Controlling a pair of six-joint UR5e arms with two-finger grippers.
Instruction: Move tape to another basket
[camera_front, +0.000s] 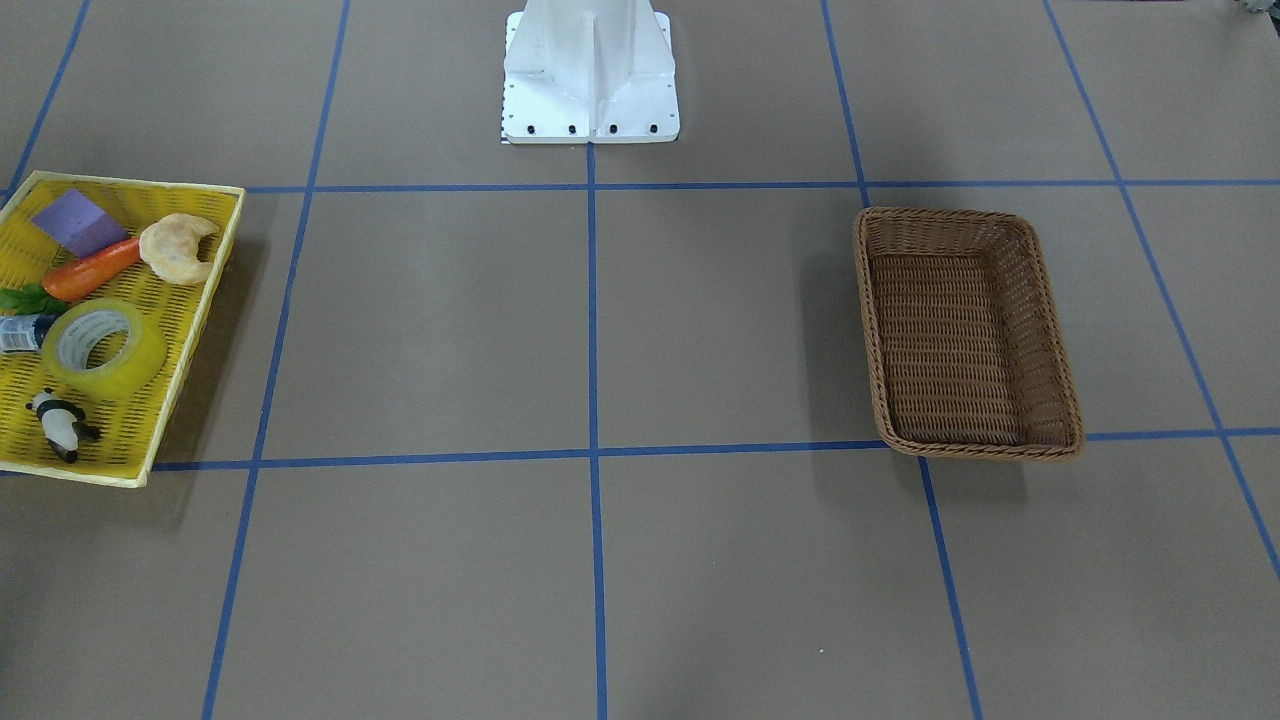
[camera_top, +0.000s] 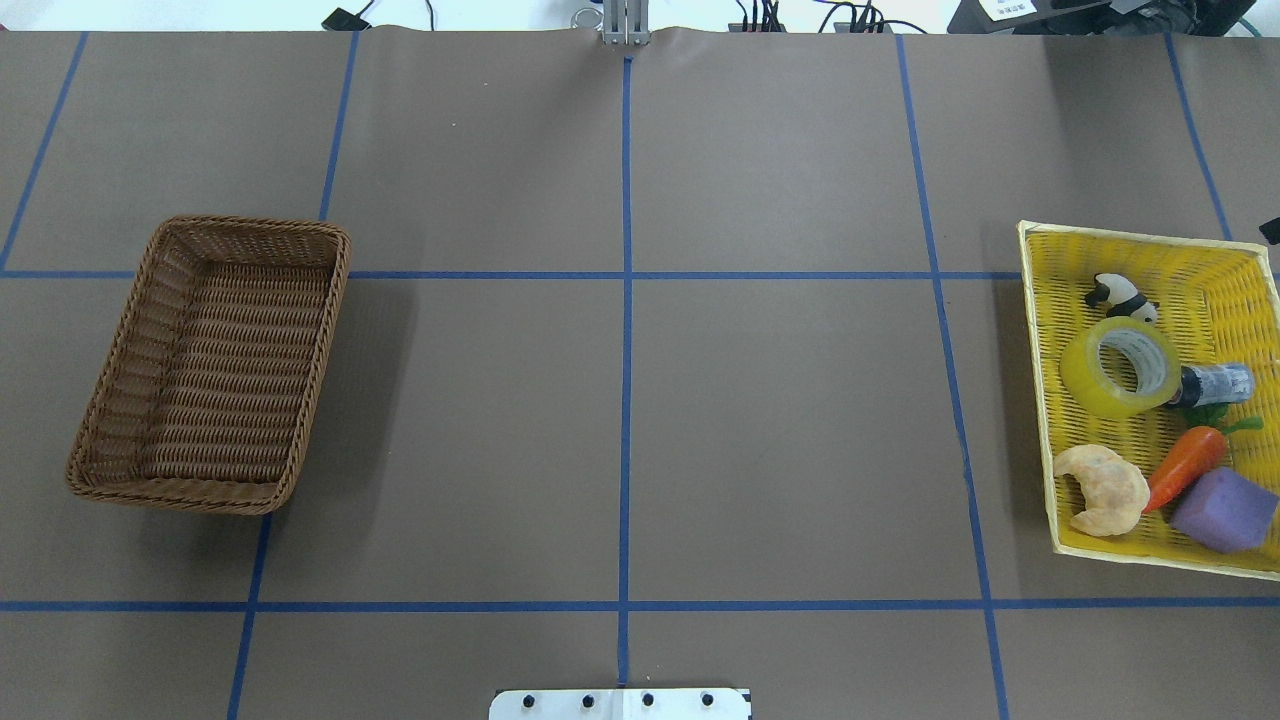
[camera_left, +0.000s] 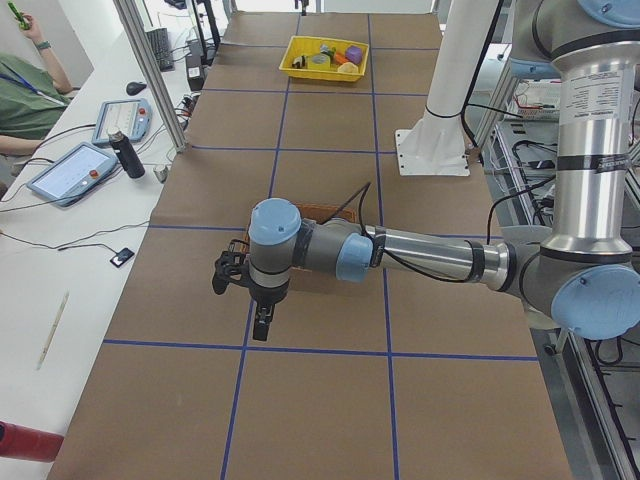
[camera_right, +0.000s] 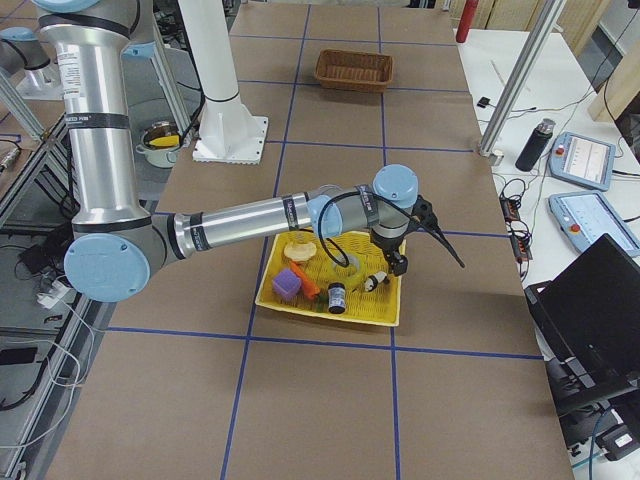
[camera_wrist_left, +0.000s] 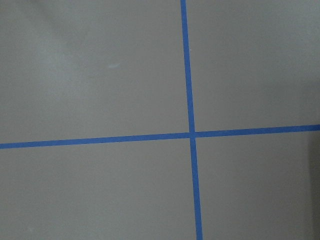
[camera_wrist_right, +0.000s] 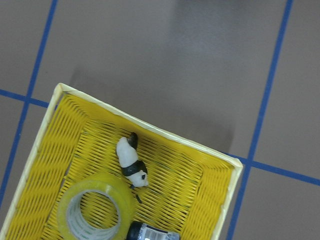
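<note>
Item 1, tape: translucent yellow roll with a pale core, lying flat with its hole facing up in the yellow mesh tray, at the right edge of the overhead view.

Same tray:
- toy panda, just above the roll
- small dark bottle, just to the roll's right
- carrot, croissant and purple block, lower down

Item 2, basket: brown wicker, nothing in it, at the left of the overhead view, well apart from the tray.

Item 3, left gripper: centre-left of the left side view, pointing down above the brown table, with the basket partly hidden behind its arm. Whether its fingers are spread or closed cannot be told.

Item 4, right gripper: centre of the right side view, above the tray near the panda. Its finger spacing cannot be told; nothing is seen in it.
</note>
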